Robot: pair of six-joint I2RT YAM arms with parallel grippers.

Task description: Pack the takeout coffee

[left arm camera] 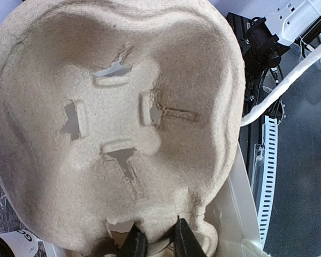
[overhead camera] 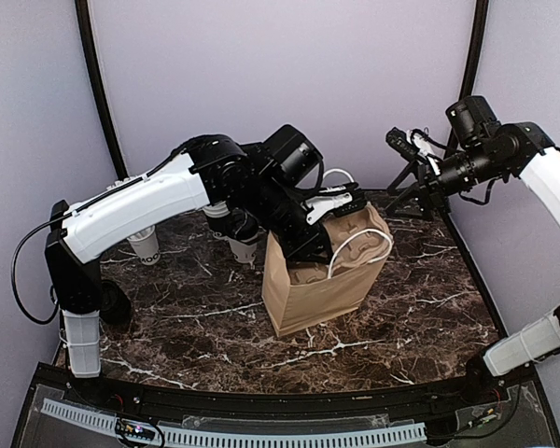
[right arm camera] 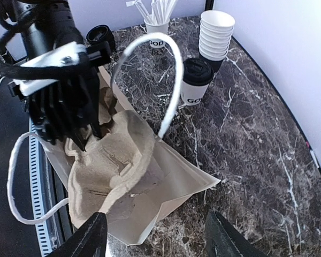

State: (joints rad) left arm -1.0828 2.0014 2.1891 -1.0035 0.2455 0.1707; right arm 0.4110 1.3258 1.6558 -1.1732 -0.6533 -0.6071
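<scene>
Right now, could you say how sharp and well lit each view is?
Top external: evenly lit, sharp. Left wrist: the cup carrier fills the frame, slightly soft. Right wrist: the right gripper is blurred at the bottom edge; the lidded cup is crisp.

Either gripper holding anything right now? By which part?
The left gripper pinches the pulp cup carrier at its narrow middle, partly inside the brown bag. The right gripper is open, holding nothing.

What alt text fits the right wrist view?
The left hand grips a cardboard cup tray standing in a brown paper bag. Behind, on a marble table: a black-lidded coffee cup, stacked white cups, a cup of sticks.
</scene>
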